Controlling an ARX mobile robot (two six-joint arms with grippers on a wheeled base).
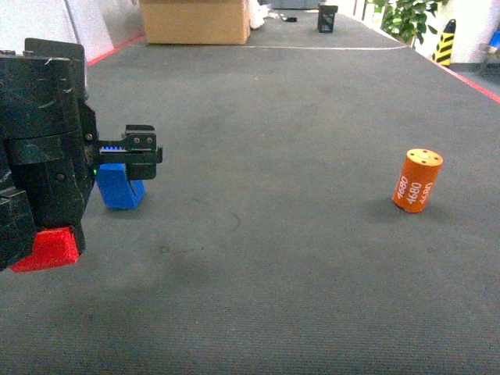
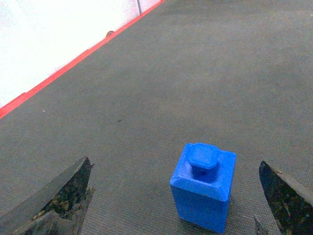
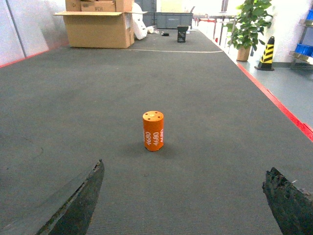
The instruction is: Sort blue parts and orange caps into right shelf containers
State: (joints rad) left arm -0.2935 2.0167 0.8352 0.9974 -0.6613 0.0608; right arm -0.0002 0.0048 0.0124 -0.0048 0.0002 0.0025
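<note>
A blue part [image 2: 204, 188] stands upright on the grey carpet, between the spread fingers of my left gripper [image 2: 173, 161], nearer the right finger and touching neither. In the head view the left gripper [image 1: 143, 156] hangs open just above that blue part [image 1: 119, 187]. An orange cap [image 3: 153, 130] marked "4680" stands upright some way ahead of my open right gripper [image 3: 185, 166], which holds nothing. The cap [image 1: 417, 180] is at the right of the head view, where the right gripper does not show. Blue crates on a rack [image 3: 304, 49] are cut off by the far right edge.
A small red piece is part of the left arm. Far back are a cardboard box [image 1: 195, 21], a small black box [image 1: 328, 19], a potted plant [image 3: 249, 24] and a striped bollard [image 3: 266, 53]. Red lines [image 3: 279, 105] edge the carpet.
</note>
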